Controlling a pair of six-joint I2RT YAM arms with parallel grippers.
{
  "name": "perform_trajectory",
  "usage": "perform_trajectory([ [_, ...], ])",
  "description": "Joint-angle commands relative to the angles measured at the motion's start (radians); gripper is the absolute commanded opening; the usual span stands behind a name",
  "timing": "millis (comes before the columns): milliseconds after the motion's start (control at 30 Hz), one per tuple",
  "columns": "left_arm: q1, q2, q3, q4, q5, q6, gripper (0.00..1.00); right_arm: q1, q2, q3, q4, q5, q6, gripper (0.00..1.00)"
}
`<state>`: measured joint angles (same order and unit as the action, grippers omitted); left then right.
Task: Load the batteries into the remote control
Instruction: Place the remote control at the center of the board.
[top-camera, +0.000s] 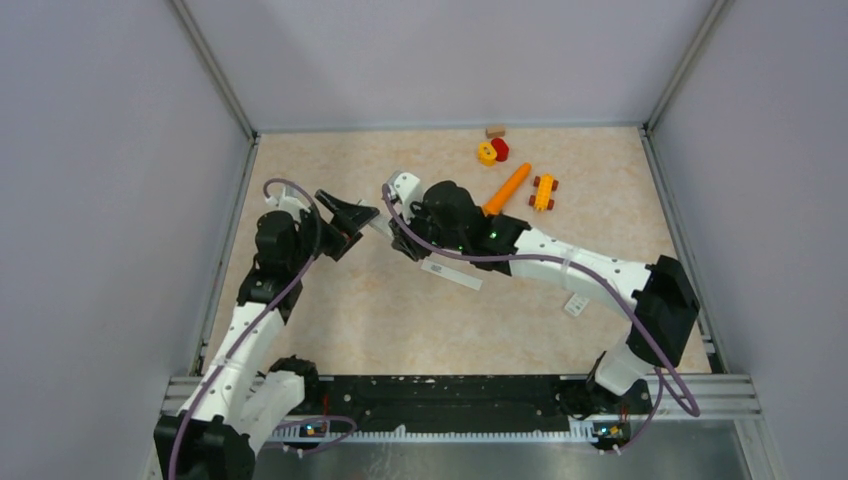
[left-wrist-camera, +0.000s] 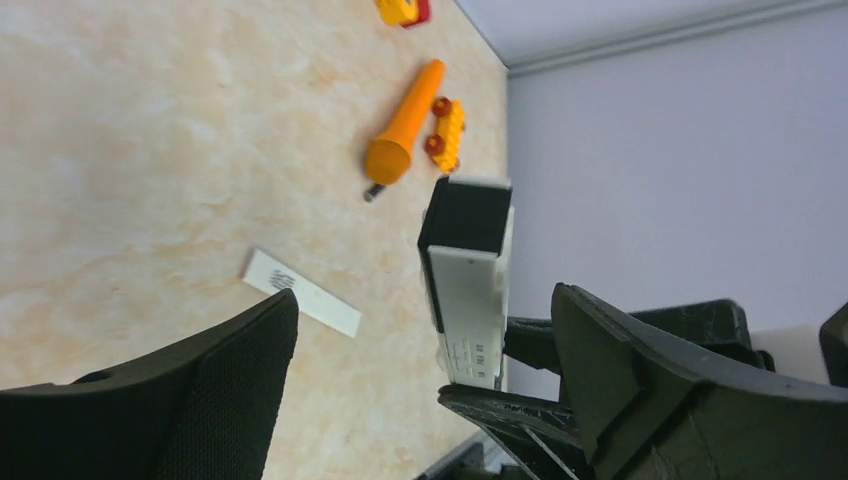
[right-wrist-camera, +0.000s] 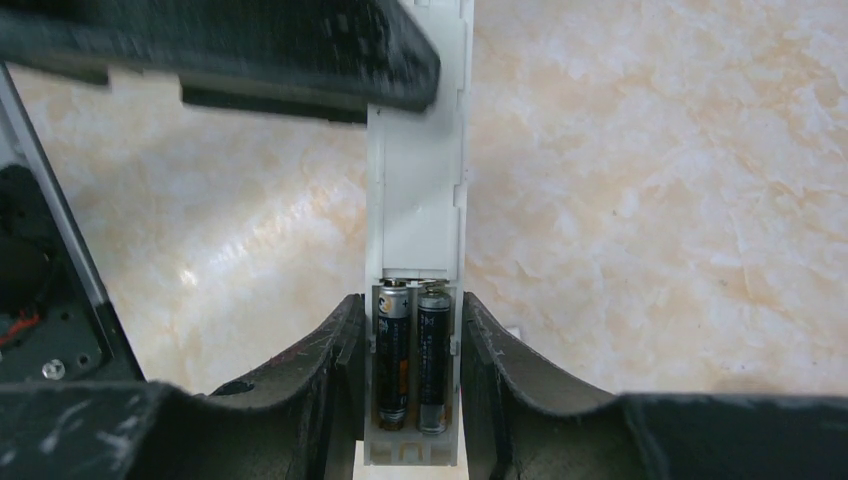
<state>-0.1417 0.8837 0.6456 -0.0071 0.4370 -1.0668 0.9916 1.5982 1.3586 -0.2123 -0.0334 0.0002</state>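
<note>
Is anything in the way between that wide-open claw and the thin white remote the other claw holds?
Nothing visible. The slim white bar-shaped remote with a black end stands bare between the open left gripper's fingers, its other end clamped by the right gripper. Two dark cylindrical batteries already lie in its bay.

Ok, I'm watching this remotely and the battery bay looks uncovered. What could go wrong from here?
1. Both batteries sit exposed in the remote control; tilting it could spill them.
2. Only the right gripper clamps it, while the left gripper has its jaws standing open, so a bump could twist it loose.
</note>
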Motion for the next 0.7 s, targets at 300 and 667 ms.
perform_trajectory([
  [300, 0.148, -0.071, 0.088, -0.254, -0.148, 0.239, 0.99, -0.013, -0.059, -0.284, -0.058, -0.188, -0.165, 0.01],
  [667, 0.164, 0.009, 0.084, -0.195, -0.029, 0.239, 0.99, -0.004, 0.032, -0.338, -0.102, -0.136, -0.292, 0.0],
])
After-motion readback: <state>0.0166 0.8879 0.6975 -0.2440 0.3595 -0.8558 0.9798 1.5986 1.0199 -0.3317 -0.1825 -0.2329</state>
